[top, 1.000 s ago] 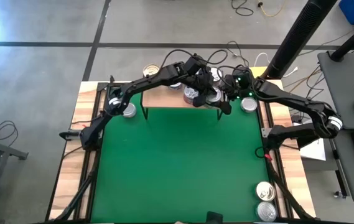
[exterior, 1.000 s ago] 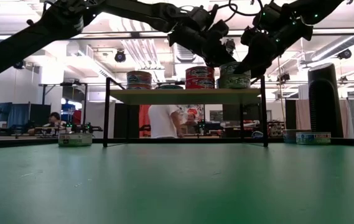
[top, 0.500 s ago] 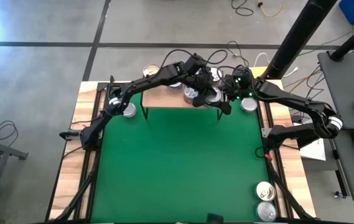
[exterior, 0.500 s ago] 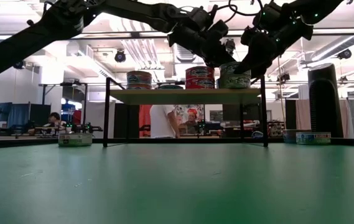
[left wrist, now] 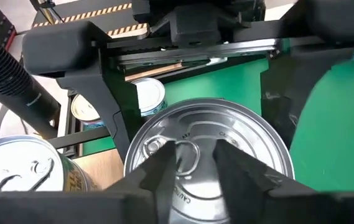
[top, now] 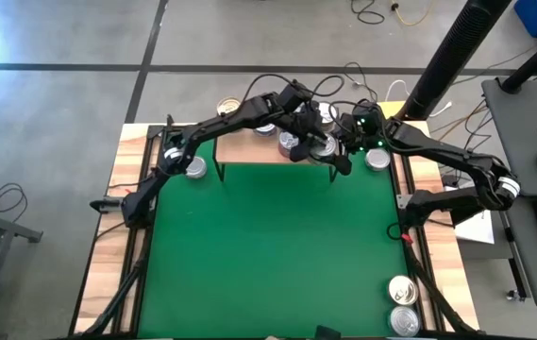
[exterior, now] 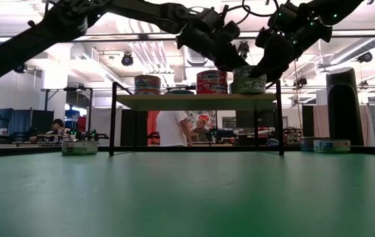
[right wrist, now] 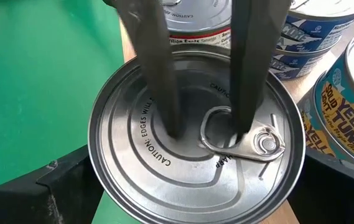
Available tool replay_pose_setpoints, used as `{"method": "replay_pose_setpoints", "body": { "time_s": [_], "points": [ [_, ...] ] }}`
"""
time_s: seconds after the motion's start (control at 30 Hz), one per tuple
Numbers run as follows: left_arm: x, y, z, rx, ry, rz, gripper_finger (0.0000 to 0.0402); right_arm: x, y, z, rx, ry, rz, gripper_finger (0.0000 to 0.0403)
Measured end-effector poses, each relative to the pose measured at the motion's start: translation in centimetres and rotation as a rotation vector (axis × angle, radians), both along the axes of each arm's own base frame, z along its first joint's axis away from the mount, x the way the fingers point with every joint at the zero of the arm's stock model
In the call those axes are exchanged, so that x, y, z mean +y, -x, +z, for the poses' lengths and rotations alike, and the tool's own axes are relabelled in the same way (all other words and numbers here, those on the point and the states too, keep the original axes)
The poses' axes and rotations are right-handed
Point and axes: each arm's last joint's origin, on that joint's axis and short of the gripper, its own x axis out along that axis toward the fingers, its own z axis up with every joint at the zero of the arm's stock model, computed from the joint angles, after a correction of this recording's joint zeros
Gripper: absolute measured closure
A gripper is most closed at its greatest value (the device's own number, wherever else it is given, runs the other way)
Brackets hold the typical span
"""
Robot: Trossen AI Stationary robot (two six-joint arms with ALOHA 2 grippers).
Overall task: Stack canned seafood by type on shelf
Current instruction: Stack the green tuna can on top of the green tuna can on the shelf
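Can [right wrist: 195, 130] at the shelf's [exterior: 194, 101] 3 o'clock end, with both hands on or around it.

Next to the frame half a second earlier almost nothing differs: arms, cans and shelf lie as they did, and the left hand [left wrist: 196, 155] has shifted only a trace. It reaches in from 9 o'clock and points down at the can's lid, its fingers [right wrist: 161, 81] parted a little with nothing between them, tips on the lid beside the pull ring. The right hand [right wrist: 201, 171] comes in from 3 o'clock, spread wide with a finger on each side of the can; whether they press it I cannot tell. The shelf stands at the counter's [top: 268, 246] 12 o'clock edge and carries two more stacks [exterior: 211, 82] toward 9 o'clock. Loose cans [top: 400, 288] lie at 5 o'clock.
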Motion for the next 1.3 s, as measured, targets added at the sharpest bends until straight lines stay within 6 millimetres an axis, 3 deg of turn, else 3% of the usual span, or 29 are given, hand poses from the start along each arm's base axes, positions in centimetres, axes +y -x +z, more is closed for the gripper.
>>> {"method": "replay_pose_setpoints", "body": {
  "time_s": [0.33, 0.5, 0.7, 1.03, 1.3],
  "points": [
    [-0.7, 1.1, 1.8, -0.068, 0.142, -0.201, 0.0213, -0.1, 0.1, 0.0, 0.006, -0.005, -0.018, 0.0003],
    [-0.1, 0.7, 1.0, -0.056, 0.119, -0.120, 0.0201, 0.0, 0.1, 0.0, 0.007, -0.002, -0.010, 0.0003],
    [0.1, 0.3, -0.1, -0.029, 0.144, -0.101, 0.0219, 0.1, 0.1, -0.1, 0.012, -0.010, 0.009, 0.0003],
    [0.0, 0.3, -0.1, -0.018, 0.151, -0.097, 0.0306, 0.1, 0.2, -0.2, 0.015, -0.017, 0.008, 0.0003],
    [0.1, 0.5, 0.9, -0.072, 0.151, -0.123, 0.0299, 0.1, 0.2, -0.2, 0.013, -0.031, -0.001, 0.0003]
  ]
}}
